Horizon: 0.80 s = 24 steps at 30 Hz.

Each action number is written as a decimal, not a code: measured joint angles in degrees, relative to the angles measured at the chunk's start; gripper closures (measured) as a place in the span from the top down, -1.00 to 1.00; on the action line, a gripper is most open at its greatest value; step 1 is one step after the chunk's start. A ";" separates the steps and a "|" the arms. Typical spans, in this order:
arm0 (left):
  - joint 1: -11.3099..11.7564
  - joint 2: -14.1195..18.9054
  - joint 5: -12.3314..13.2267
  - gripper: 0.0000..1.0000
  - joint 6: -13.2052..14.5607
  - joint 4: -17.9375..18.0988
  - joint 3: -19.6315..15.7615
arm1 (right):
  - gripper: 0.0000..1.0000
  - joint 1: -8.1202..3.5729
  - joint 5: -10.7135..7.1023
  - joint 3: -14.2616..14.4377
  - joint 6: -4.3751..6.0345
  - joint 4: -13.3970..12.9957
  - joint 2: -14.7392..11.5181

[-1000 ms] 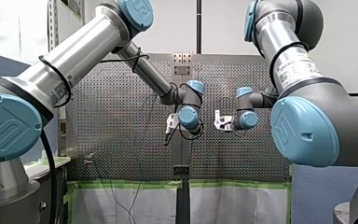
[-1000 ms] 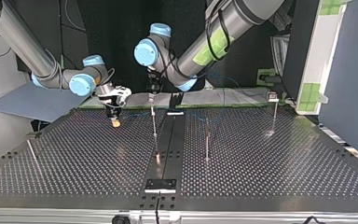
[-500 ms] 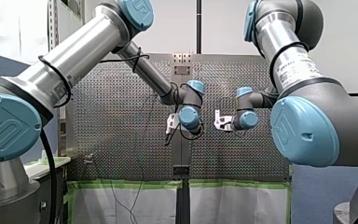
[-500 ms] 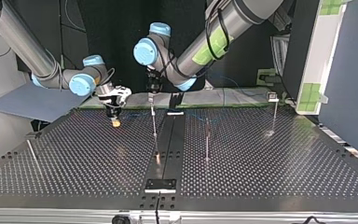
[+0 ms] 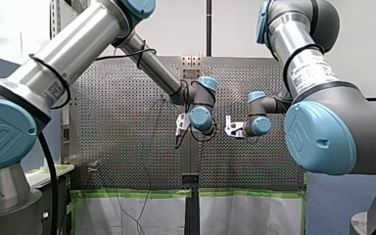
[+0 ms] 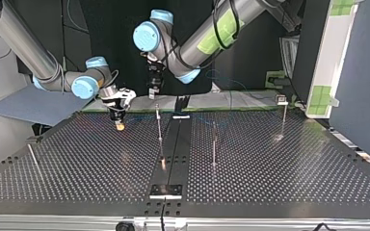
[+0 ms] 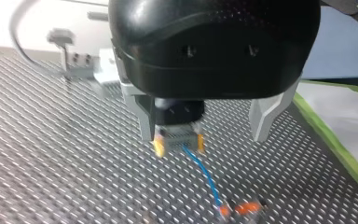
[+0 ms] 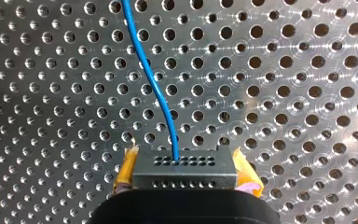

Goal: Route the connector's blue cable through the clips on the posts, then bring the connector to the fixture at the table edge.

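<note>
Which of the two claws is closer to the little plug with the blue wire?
Right. My right gripper has the connector clamped between its yellow pads; my left gripper hangs open, apart from it, just above a post.

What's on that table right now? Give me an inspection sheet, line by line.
Surface: perforated table, bare metal.
Job's things: connector held off the table; thin posts standing; dark plate at the top view's near edge.
Clutter: nothing seen.
Pincers: right pincer shut on the connector, with yellow pads; left pincer open and empty.
Cables: blue cable runs from the connector across the table; whether it sits in any clip cannot be told.
Surroundings: green tape along the table edge.
</note>
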 joint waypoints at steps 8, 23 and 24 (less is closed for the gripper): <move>-3.65 3.77 -3.67 1.00 -2.21 3.78 -3.78 | -1.00 0.05 0.04 0.00 0.00 0.19 0.01; -3.73 10.92 -3.38 1.00 -9.06 8.71 -10.93 | -1.00 0.04 0.25 0.01 0.23 0.42 0.00; -3.71 11.49 -2.83 1.00 -9.63 9.11 -11.51 | -1.00 0.05 0.26 0.01 0.27 0.40 0.00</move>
